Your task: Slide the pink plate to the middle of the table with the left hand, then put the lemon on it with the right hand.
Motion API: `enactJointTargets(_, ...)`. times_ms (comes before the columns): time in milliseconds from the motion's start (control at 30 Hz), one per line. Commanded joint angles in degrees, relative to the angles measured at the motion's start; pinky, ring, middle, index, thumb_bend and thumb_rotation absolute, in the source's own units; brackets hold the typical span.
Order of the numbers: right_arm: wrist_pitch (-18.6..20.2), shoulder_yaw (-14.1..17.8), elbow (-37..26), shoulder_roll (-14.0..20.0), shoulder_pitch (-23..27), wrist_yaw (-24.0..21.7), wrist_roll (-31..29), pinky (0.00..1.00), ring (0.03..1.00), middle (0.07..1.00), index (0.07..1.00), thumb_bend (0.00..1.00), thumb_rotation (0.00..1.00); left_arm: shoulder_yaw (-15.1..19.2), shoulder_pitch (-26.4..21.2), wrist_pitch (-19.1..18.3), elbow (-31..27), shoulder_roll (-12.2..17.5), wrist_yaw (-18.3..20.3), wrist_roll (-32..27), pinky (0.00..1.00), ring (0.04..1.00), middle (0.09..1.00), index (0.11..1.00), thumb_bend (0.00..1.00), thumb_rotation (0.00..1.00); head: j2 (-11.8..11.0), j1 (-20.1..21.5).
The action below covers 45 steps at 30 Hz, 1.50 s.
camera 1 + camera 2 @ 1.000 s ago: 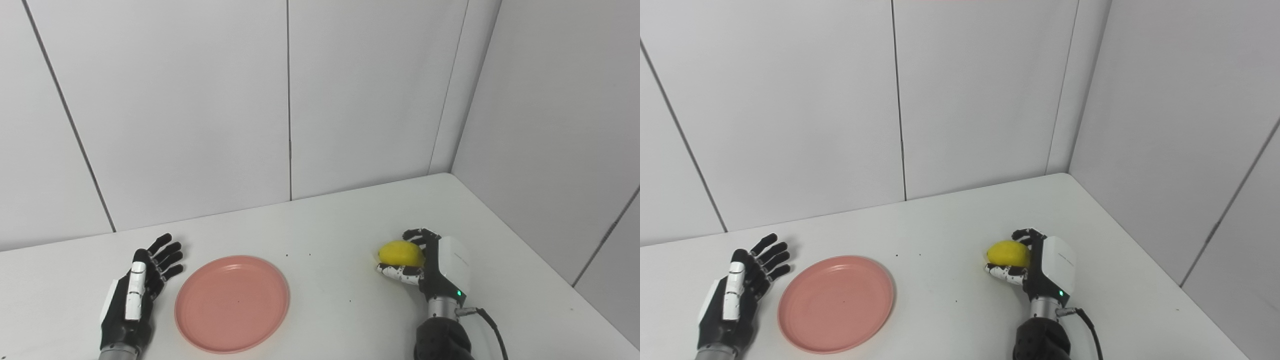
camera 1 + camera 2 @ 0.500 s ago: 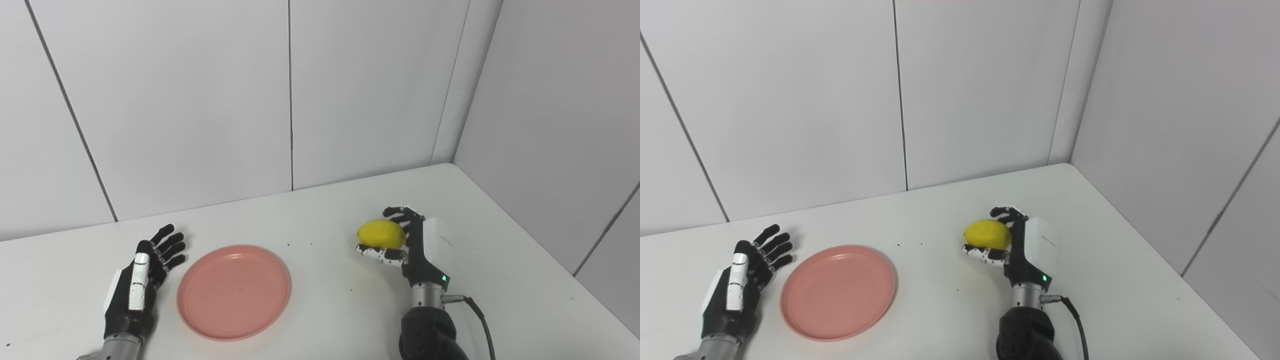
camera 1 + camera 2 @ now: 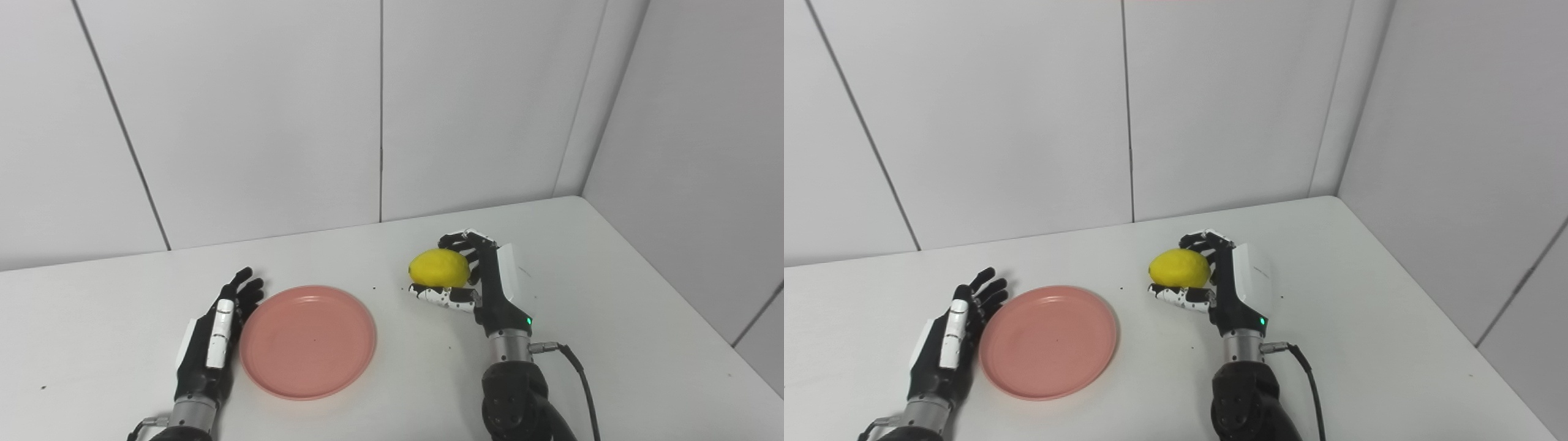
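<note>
The left hand lies low on the white desk, close to the robot. Its fingers are straight and a little apart, and it holds nothing. It sits just beside the left edge of the pink plate. I cannot tell if it touches the rim.

The plate lies flat on the desk, a bit left of the middle. It has nothing on it. I think the sliding part is done, or close to done.

A little farther back and to the right is the right hand. Its fingers curl around the lemon, with the thumb under it. The hand holds the lemon up off the desk, near the right side of the plate but not over it.

So the lemon is picked up. What is left, I think, is to carry it over the plate, set it down and let go.

The far side of the lemon is hidden by the fingers. The left arm is cut off at the bottom of the picture. Behind the desk there are only plain white walls.
</note>
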<state>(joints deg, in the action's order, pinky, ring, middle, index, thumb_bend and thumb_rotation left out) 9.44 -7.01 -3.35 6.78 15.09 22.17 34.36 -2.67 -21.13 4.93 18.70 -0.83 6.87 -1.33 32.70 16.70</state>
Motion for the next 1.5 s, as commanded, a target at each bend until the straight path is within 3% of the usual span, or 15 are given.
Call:
enactJointTargets(0,-4.4,-0.8,-0.9,-0.2,2.6,-0.6,0.1,0.32,0.373,0.477,0.541,0.51,0.0,-0.5,-0.5,1.4,-0.6,-0.6,-1.2,1.0,0.9,0.88,0.871,0.866,0.59,1.0,0.1,-1.0)
enactJointTargets(100,-4.4,-2.4,-0.1,-1.1,3.2,-2.1,0.1,0.21,0.384,0.496,0.5,0.52,0.0,-0.6,-0.5,1.7,-0.4,-1.1,-1.9,1.6,0.89,0.878,0.871,0.863,0.61,1.0,0.0,-2.6)
enactJointTargets(167,-4.7,-3.5,0.4,-1.3,3.6,-2.5,1.0,0.2,0.387,0.502,0.49,0.52,0.0,-0.9,-0.5,2.0,0.0,-1.2,-2.2,2.0,0.89,0.88,0.872,0.863,0.61,1.0,-0.1,-3.4)
enactJointTargets(233,-5.2,-4.5,1.2,-1.3,4.0,-2.8,1.4,0.25,0.355,0.473,0.533,0.51,0.0,-1.1,-0.6,2.2,0.4,-1.3,-2.3,2.3,0.91,0.885,0.874,0.867,0.63,1.0,-0.2,-4.2)
enactJointTargets(300,-5.9,-5.3,2.1,-1.4,4.5,-3.5,1.1,0.35,0.386,0.483,0.529,0.51,0.0,-1.3,-0.7,2.4,0.7,-1.4,-2.4,2.4,0.92,0.886,0.875,0.868,0.63,1.0,-0.2,-4.8)
enactJointTargets(433,-6.2,-6.6,3.9,-2.0,5.4,-4.7,0.9,0.38,0.399,0.475,0.53,0.51,0.0,-1.6,-0.8,3.3,1.5,-1.7,-2.5,2.2,0.92,0.882,0.872,0.864,0.62,1.0,-0.4,-6.0)
enactJointTargets(533,-6.2,-7.7,5.4,-2.6,6.0,-5.5,1.3,0.3,0.389,0.471,0.519,0.51,0.0,-1.9,-0.9,3.5,1.6,-2.0,-2.6,2.4,0.91,0.882,0.875,0.867,0.61,1.0,-0.4,-6.7)
enactJointTargets(667,-7.6,-9.2,7.8,-2.8,6.9,-5.6,1.8,0.33,0.386,0.475,0.531,0.51,0.0,-2.3,-0.9,3.8,2.0,-2.4,-2.9,2.6,0.9,0.886,0.878,0.87,0.58,1.0,-0.4,-8.3)
enactJointTargets(800,-7.8,-10.7,9.9,-2.8,8.0,-7.4,1.5,0.23,0.408,0.496,0.491,0.52,0.0,-2.4,-1.0,4.3,2.5,-2.8,-3.1,2.9,0.92,0.899,0.887,0.878,0.58,1.0,-0.3,-10.0)
enactJointTargets(867,-8.4,-11.3,10.9,-2.7,8.6,-7.7,1.7,0.28,0.419,0.494,0.489,0.52,0.0,-2.4,-1.1,4.5,2.5,-3.0,-3.4,3.1,0.91,0.902,0.89,0.881,0.58,1.0,-0.3,-10.6)
enactJointTargets(1067,-9.9,-12.4,15.3,-2.6,10.1,-8.1,1.6,0.27,0.422,0.492,0.487,0.52,0.0,-2.6,-1.1,4.8,3.0,-3.8,-4.4,3.7,0.9,0.909,0.9,0.892,0.56,1.0,-0.5,-12.8)
enactJointTargets(1200,-10.2,-13.3,17.1,-2.4,10.8,-8.5,2.0,0.31,0.375,0.479,0.542,0.51,0.0,-2.8,-1.1,4.6,3.0,-4.3,-5.0,3.9,0.9,0.917,0.911,0.905,0.56,1.0,-0.5,-14.2)
enactJointTargets(1467,-12.8,-15.4,20.8,-2.8,11.9,-6.6,4.1,0.22,0.405,0.499,0.488,0.52,0.0,-3.2,-1.2,4.2,2.9,-4.5,-6.5,5.8,0.89,0.909,0.901,0.895,0.58,1.0,-0.3,-14.9)
